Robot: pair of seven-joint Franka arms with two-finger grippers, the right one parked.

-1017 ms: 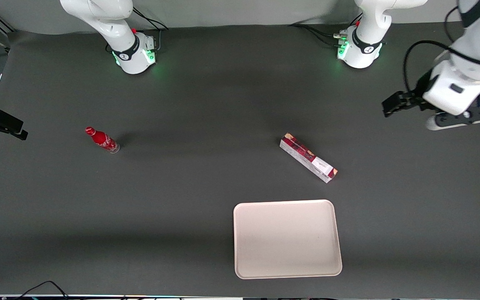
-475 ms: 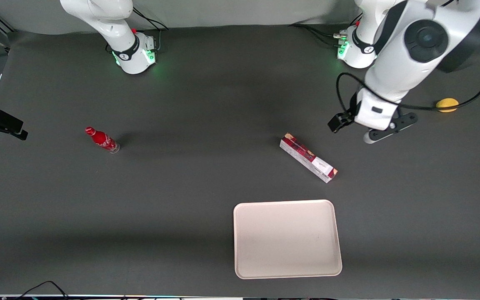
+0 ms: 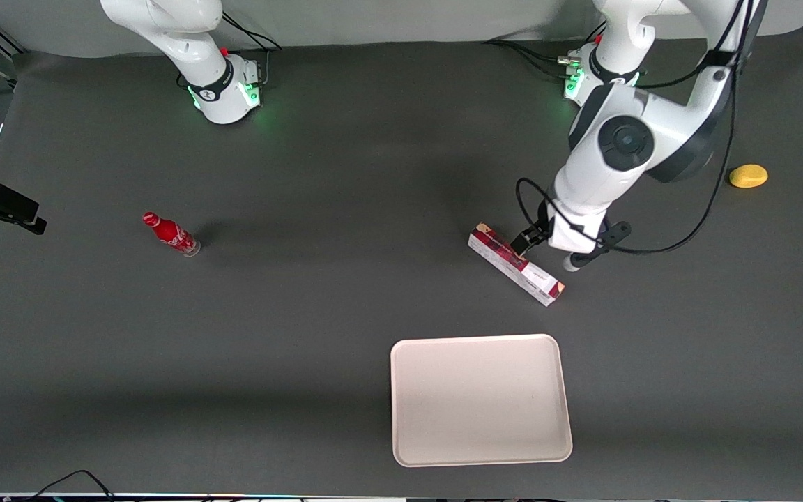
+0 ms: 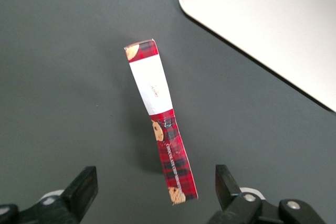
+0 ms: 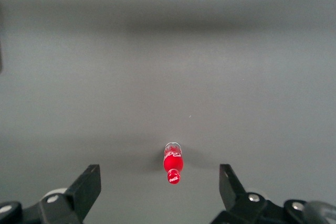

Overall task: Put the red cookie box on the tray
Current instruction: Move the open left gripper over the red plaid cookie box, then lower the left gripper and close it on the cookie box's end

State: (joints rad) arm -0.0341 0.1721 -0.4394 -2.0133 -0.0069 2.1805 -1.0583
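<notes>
Front view shows the left arm's gripper (image 3: 528,242) hanging above the dark grey table (image 3: 318,314), over the end of the long narrow dark red and white cookie box (image 3: 515,263) that lies farther from the camera. The wrist view has its two black fingers (image 4: 84,190) spread wide apart, one on each flank of the carton's (image 4: 160,120) plaid red end, with bare table between each finger and the cardboard; nothing is pinched, and the fingertips are well above the carton. The carton lies flat on the table, set at a slant, its white middle section and cookie pictures at both ends facing up. From the gripper, the box's length runs away toward the large flat cream-pink tray with rounded corners and a low raised rim (image 3: 396,404), which sits nearer the front camera than the gripper and the box, well apart from both; one rounded corner of the tray (image 4: 185,1) appears in the wrist view, past the carton's other end. A small yellow rounded object (image 3: 748,176) rests toward the working arm's end of the table, away from the gripper. A small red soda bottle (image 3: 170,234) stands well off toward the parked arm's end (image 5: 173,163).
</notes>
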